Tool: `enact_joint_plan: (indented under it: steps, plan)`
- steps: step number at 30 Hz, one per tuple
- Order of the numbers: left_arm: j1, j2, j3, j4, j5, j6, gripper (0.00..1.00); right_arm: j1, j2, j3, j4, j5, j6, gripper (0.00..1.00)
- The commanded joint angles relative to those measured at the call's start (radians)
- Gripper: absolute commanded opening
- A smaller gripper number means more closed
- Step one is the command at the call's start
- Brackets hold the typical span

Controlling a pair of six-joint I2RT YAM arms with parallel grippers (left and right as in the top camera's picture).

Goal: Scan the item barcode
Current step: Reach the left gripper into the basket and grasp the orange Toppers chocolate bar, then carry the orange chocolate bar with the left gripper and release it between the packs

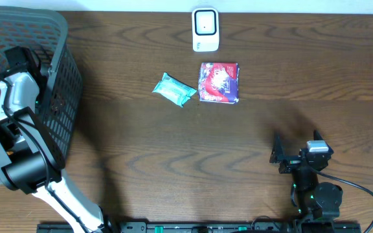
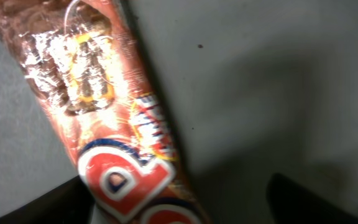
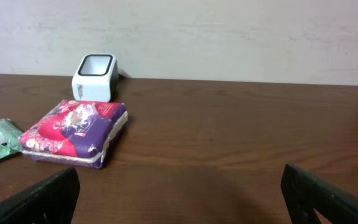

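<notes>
Left wrist view first, Mia: what lies under the arm?
Mia: A glossy red-brown foil-wrapped packet [image 2: 117,143], flat on the grey floor of the dark grey plastic mesh basket [image 1: 70,84], running from 11 o'clock to 6 o'clock across that picture. The left gripper [image 2: 179,200] hangs over its lower end, jaws spread wide and nothing pinched; the packet lies loose.
Tom: And the other arm?
Mia: The right gripper [image 3: 182,190] is spread wide too, holding nothing, at 5 o'clock of the brown wooden table [image 1: 303,65]. The white box-shaped barcode scanner [image 1: 205,29] stands at 12 o'clock, well apart from the basket at 9 o'clock.
Tom: Going in for the packet, or leaving it?
Mia: I cannot tell. For a pick, I would turn the wrist so the jaws straddle the narrow width and close near the middle. Either way, rise straight up clear of the basket wall before swinging toward 12 o'clock; the rim looks the likeliest snag. No barcode shows on the upper face, so it would need turning to the scanner window
</notes>
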Motion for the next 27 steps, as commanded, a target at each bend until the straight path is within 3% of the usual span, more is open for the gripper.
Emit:
enact_joint_plan:
  steps: [1,5,7,14,23,27]
  plan:
    - [0.001,0.039,-0.005,-0.034,-0.008,0.015,0.70,-0.007,-0.003,-0.002,-0.004,-0.003,-0.001,0.99]
    - [0.001,0.039,-0.005,-0.082,-0.005,0.024,0.40,-0.007,-0.003,-0.002,-0.004,-0.003,-0.001,0.99]
    - [0.002,0.038,-0.005,-0.085,-0.005,0.105,0.08,-0.007,-0.003,-0.002,-0.004,-0.003,0.000,0.99]
    - [0.002,-0.060,-0.003,-0.085,0.014,0.223,0.07,-0.007,-0.003,-0.002,-0.004,-0.003,-0.001,0.99]
    - [-0.002,-0.432,-0.003,-0.087,0.095,0.320,0.07,-0.007,-0.003,-0.002,-0.004,-0.003,-0.001,0.99]
    - [-0.037,-0.587,-0.003,-0.080,0.198,0.381,0.07,-0.007,-0.003,-0.002,-0.004,-0.003,0.000,0.99]
